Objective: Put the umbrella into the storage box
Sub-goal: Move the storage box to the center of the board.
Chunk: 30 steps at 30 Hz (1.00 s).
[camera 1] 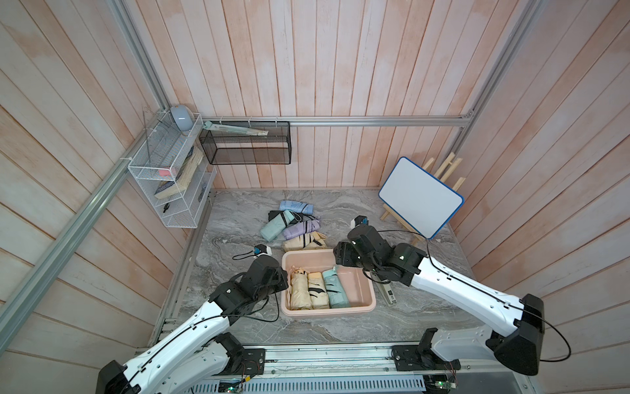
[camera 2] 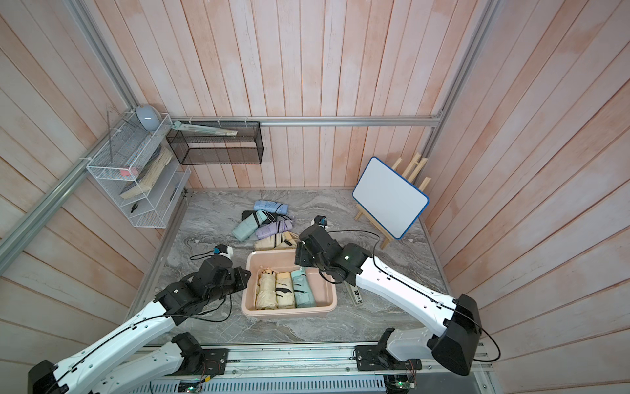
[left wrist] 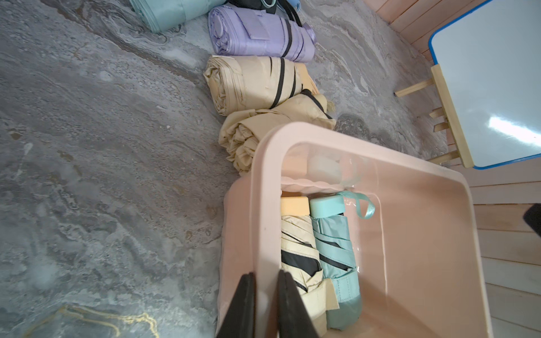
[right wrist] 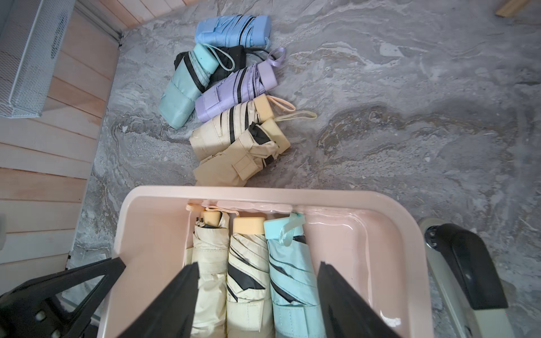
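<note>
The pale pink storage box (camera 1: 327,312) (camera 2: 289,312) sits mid-table and holds three folded umbrellas side by side: cream (right wrist: 210,257), cream with black stripes (right wrist: 247,263) and mint (right wrist: 289,272). Behind the box, several more folded umbrellas lie in a pile: blue (camera 1: 295,207), mint (camera 1: 278,225), purple (camera 1: 301,229) and cream (camera 1: 303,243). My left gripper (left wrist: 266,292) is shut on the box's left rim (left wrist: 265,204), one finger outside the wall and one inside. Over the box's right part my right gripper (right wrist: 257,278) stands open, the three boxed umbrellas showing between its fingers.
A black and grey stapler-like tool (camera 1: 388,295) lies just right of the box. A whiteboard on a wooden easel (camera 1: 421,198) stands at the back right. On the left wall hangs a white wire rack (camera 1: 170,170) and on the back wall a black mesh basket (camera 1: 245,146).
</note>
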### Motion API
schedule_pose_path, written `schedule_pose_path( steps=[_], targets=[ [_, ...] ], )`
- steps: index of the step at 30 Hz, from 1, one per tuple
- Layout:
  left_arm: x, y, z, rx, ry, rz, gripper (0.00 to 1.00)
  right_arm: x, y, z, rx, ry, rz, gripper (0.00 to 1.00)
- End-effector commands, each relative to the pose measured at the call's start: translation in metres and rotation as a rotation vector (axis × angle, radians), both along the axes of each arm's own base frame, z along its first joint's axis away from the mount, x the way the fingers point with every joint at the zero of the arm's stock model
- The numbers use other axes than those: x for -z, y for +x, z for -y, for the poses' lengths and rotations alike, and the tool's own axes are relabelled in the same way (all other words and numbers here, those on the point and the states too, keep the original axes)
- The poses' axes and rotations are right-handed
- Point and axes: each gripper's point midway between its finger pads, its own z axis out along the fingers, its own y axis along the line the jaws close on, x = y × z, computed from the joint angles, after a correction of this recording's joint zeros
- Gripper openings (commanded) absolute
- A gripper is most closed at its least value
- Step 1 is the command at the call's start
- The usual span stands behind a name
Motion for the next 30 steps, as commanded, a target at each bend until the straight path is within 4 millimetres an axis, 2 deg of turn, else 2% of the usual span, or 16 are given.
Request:
schedule_pose_path(
  steps=[1,3,5,8,10,13,16,19,24,27,30],
  targets=[
    [-0.010,0.010,0.016,-0.042,-0.052,0.022,0.05,-0.004,0.002,0.024,0.056,-0.003,0.026,0.70],
    [-0.008,0.013,0.025,-0.038,-0.054,0.008,0.08,-0.007,0.002,0.034,0.075,-0.001,0.041,0.69],
    [-0.007,0.014,0.032,-0.030,-0.049,-0.001,0.17,-0.010,0.001,0.043,0.090,-0.002,0.055,0.69],
    [-0.007,0.014,0.031,-0.042,-0.042,-0.008,0.44,-0.014,0.001,0.051,0.098,0.004,0.082,0.69],
    [-0.011,0.014,0.024,-0.059,-0.030,0.010,0.56,-0.019,0.002,0.054,0.097,0.017,0.113,0.69],
    [-0.029,0.017,0.012,-0.065,-0.007,0.084,0.75,-0.028,0.006,0.058,0.094,0.030,0.172,0.69],
    [-0.060,0.028,-0.002,-0.067,0.007,0.194,0.85,-0.041,0.011,0.060,0.079,0.022,0.235,0.69],
    [-0.081,0.042,-0.015,-0.042,0.059,0.254,0.89,-0.050,0.017,0.062,0.074,0.008,0.275,0.69],
    [-0.101,0.074,-0.031,0.085,0.204,0.313,0.93,-0.059,0.027,0.063,0.075,-0.007,0.290,0.69],
    [-0.107,0.093,-0.039,0.156,0.297,0.329,0.93,-0.063,0.032,0.061,0.078,-0.005,0.289,0.69],
    [-0.102,0.111,-0.043,0.235,0.416,0.327,0.93,-0.066,0.037,0.059,0.079,-0.004,0.293,0.69]
  ],
)
